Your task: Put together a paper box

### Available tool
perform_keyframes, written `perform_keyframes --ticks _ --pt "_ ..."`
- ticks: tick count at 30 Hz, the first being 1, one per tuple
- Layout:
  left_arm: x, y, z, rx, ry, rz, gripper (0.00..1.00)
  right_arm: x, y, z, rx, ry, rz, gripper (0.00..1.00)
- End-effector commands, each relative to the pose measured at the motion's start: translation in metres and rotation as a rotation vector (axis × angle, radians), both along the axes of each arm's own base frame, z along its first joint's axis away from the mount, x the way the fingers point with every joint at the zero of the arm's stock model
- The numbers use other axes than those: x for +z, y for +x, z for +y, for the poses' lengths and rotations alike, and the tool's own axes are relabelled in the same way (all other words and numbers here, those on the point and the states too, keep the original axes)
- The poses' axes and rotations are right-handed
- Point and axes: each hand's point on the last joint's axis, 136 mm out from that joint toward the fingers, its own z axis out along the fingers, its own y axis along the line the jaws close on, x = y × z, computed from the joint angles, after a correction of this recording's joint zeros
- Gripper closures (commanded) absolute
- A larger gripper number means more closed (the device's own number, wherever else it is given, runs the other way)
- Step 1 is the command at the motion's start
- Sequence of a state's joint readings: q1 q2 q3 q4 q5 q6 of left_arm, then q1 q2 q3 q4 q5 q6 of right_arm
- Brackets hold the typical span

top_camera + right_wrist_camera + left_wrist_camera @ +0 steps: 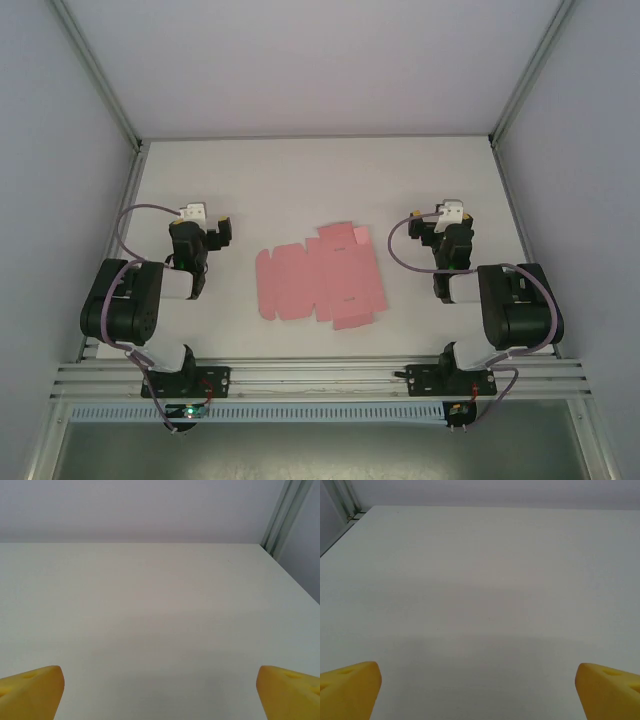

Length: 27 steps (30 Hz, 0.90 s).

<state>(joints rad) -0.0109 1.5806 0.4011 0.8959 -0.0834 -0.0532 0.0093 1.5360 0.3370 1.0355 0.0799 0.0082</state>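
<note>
While the pink paper box (318,272) lies flat and unfolded on the white counter (300,180), left pincer (479,690) spread wide and empty, right pincer (160,690) the same

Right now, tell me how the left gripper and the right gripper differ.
The left gripper sits to the left of the flat paper box; the right gripper sits to its right. The left gripper's camera catches the left frame post at its upper left; the right gripper's catches the right frame post at its upper right. Shared: both are open, hold nothing, and face bare table.
</note>
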Motion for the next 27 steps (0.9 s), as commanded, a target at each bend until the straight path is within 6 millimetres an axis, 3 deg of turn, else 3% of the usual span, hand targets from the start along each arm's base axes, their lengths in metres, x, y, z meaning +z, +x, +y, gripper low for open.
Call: perform_keyframes --ticks 1,15,18,23,27 --pt "0.001 -0.005 0.006 0.023 0.006 0.003 0.0 0.004 -0.002 0.004 0.015 0.005 -0.013 0.02" --pt "0.002 -0.004 0.006 0.025 0.005 0.003 0.0 0.004 -0.002 0.003 0.022 0.023 -0.014 0.02" --pt "0.015 -0.004 0.011 0.056 0.007 0.022 0.0 0.01 -0.002 -0.003 -0.012 0.032 -0.03 0.02" --pt "0.061 -0.02 0.018 0.13 -0.056 0.061 0.0 0.038 -0.009 -0.016 -0.105 0.051 0.031 0.02" --pt "0.069 -0.041 0.011 0.166 -0.224 0.126 0.0 0.055 -0.02 -0.014 -0.155 0.098 0.107 0.02"
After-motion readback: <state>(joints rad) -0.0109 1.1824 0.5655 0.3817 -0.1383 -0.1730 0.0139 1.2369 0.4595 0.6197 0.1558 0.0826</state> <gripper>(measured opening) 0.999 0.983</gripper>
